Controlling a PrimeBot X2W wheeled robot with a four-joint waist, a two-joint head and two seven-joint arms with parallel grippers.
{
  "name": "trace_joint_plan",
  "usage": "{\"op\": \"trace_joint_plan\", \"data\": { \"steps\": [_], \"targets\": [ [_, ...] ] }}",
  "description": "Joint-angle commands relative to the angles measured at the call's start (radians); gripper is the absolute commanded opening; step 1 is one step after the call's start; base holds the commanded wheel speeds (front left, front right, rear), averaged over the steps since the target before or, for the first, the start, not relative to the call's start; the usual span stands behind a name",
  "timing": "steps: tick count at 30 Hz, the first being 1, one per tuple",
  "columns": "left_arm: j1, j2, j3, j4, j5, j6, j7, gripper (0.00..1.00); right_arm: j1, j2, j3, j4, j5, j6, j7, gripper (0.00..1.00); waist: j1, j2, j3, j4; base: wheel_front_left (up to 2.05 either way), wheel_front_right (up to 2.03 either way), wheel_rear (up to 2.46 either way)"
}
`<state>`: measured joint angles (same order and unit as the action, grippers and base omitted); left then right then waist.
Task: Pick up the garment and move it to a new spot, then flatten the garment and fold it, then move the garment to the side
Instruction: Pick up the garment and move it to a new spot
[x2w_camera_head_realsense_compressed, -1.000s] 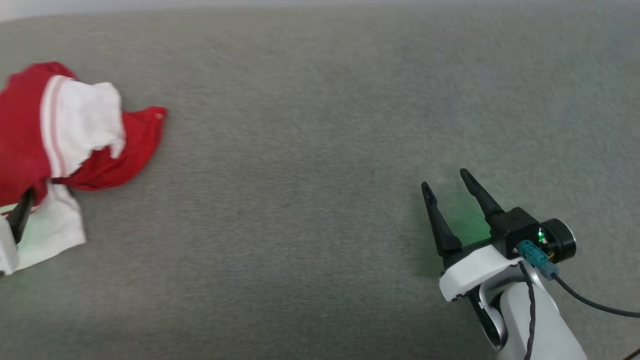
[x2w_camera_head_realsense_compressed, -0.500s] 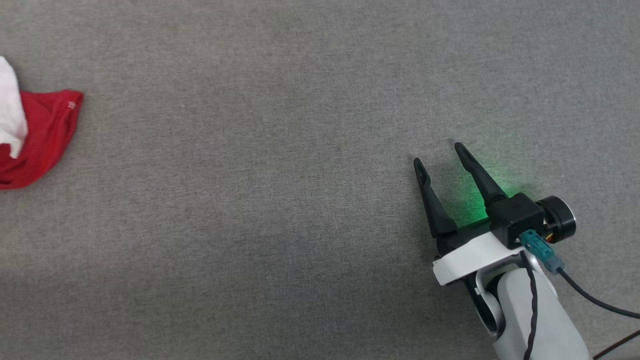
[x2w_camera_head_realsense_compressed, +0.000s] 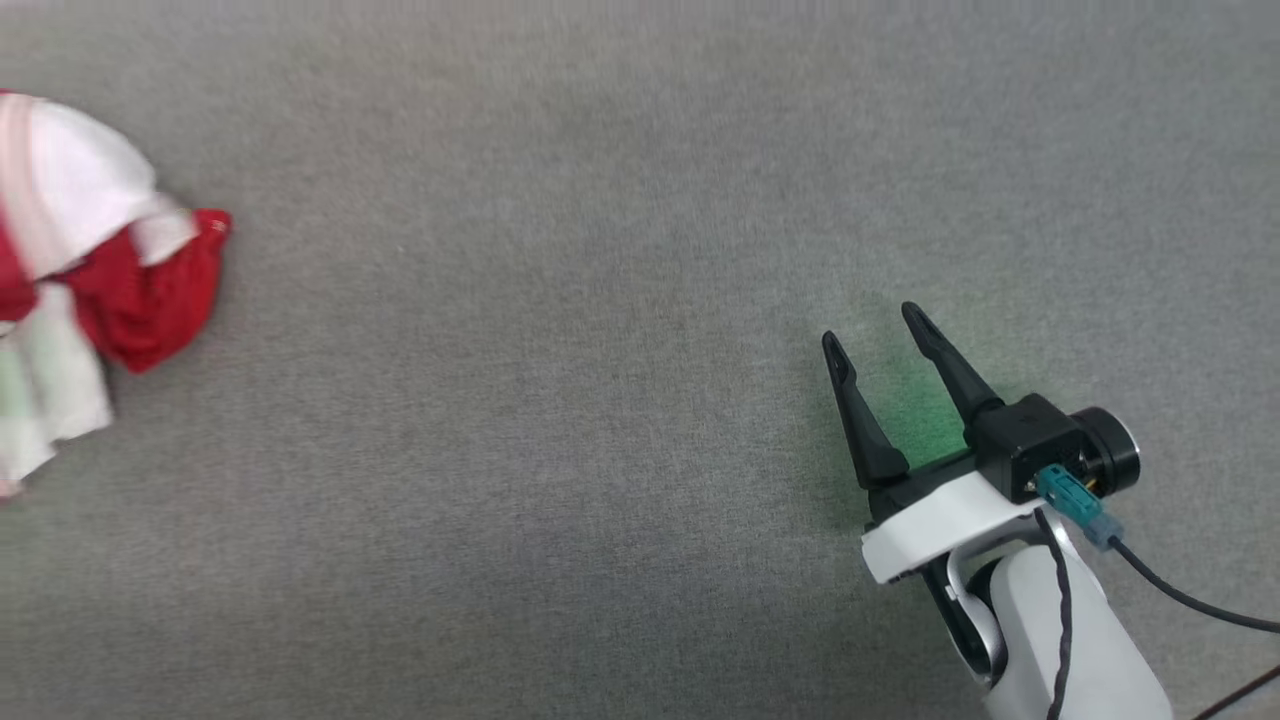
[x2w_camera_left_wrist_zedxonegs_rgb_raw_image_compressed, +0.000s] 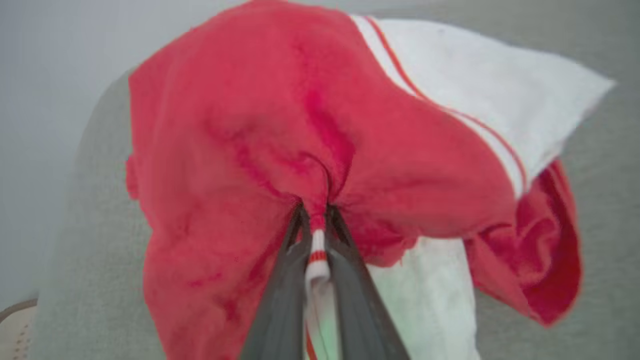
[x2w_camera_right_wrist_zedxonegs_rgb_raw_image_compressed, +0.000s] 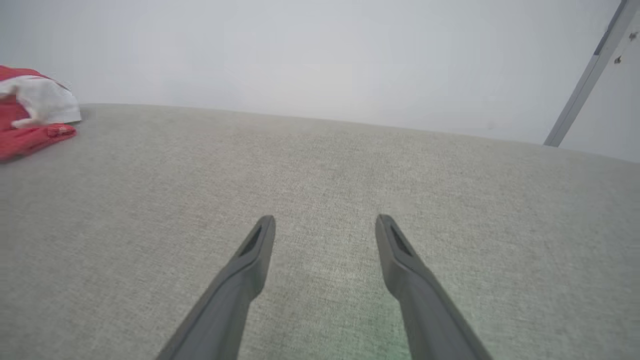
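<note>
Red jersey T-shirt (x2w_camera_left_wrist_zedxonegs_rgb_raw_image_compressed: 240, 125) bunched on grey fabric surface (x2w_camera_head_realsense_compressed: 560, 400), far to the robot's left. Left gripper (x2w_camera_left_wrist_zedxonegs_rgb_raw_image_compressed: 315, 212) pinched tight on its striped trim (x2w_camera_left_wrist_zedxonegs_rgb_raw_image_compressed: 316, 252). Right gripper (x2w_camera_head_realsense_compressed: 870, 328) empty, fingers spread wide, well apart from it.

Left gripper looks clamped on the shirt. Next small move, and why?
Probably raise the left gripper a little to test the grip: it is shut on a striped-trim fold of the garment, whose bulk looks bunched on the grey surface. The right gripper is open, well apart from it.
</note>
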<state>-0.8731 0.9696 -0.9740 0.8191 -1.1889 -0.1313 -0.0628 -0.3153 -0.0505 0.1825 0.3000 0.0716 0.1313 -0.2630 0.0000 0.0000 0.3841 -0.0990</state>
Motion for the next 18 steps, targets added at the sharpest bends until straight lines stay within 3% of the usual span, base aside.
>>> {"op": "trace_joint_plan", "data": {
  "steps": [1,6,13,18],
  "targets": [
    [-0.016,-0.002,-0.009,-0.020,-0.013,0.001,-0.009,0.00,0.014,0.000,0.002,0.006,0.009,-0.001,-0.002,1.00,0.0000,0.0000,-0.045,0.010,0.00,0.00,0.00],
    [-0.065,-0.012,-0.047,-0.168,-0.058,0.001,-0.017,0.00,0.030,-0.001,0.009,0.018,0.042,-0.001,-0.003,1.00,0.0000,0.0000,-0.101,-0.001,0.00,0.00,0.00],
    [-0.148,-0.030,-0.168,-0.463,-0.021,0.001,0.012,0.00,0.059,0.000,-0.005,0.005,0.101,-0.001,-0.002,1.00,0.0000,0.0000,-0.112,-0.070,0.00,0.00,0.00],
    [-0.233,-0.100,-0.203,-0.582,-0.012,0.002,0.040,0.00,0.058,0.000,0.009,-0.024,0.157,-0.001,-0.002,1.00,0.0000,0.0000,-0.082,-0.143,0.00,0.00,0.00]
  ]
}}
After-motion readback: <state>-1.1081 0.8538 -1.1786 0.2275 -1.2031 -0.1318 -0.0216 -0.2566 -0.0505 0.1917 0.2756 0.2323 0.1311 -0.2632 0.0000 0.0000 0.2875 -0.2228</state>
